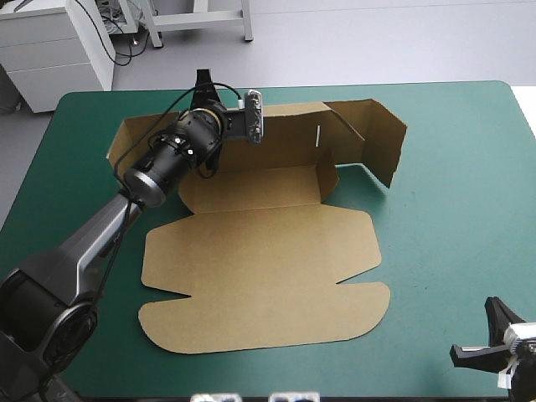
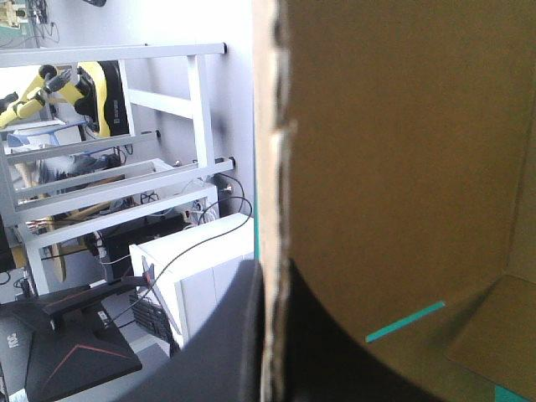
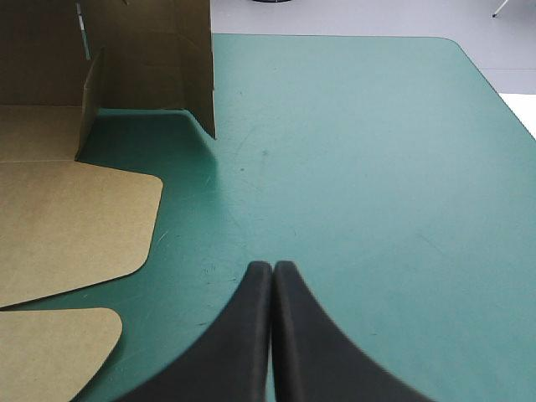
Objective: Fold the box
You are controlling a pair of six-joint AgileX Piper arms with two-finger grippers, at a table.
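The brown box (image 1: 260, 260) lies in the middle of the teal-green table, its big front panel and rounded flaps flat. Its back wall (image 1: 289, 138) stands raised, with a side wall (image 1: 381, 138) angled forward at the right end. My left gripper (image 1: 203, 90) is at the back wall's upper edge, left of centre. In the left wrist view the board's edge (image 2: 270, 167) runs between my black fingers (image 2: 226, 352), which are shut on it. My right gripper (image 3: 273, 270) is shut and holds nothing. It hovers low near the front right corner (image 1: 492, 314), clear of the box (image 3: 67, 218).
Bare teal-green cover (image 1: 452, 218) stretches to the right of the box as far as the table's right edge. A white cabinet (image 1: 59, 50) and a table frame stand beyond the far edge. The raised right side wall (image 3: 151, 50) is ahead of my right gripper.
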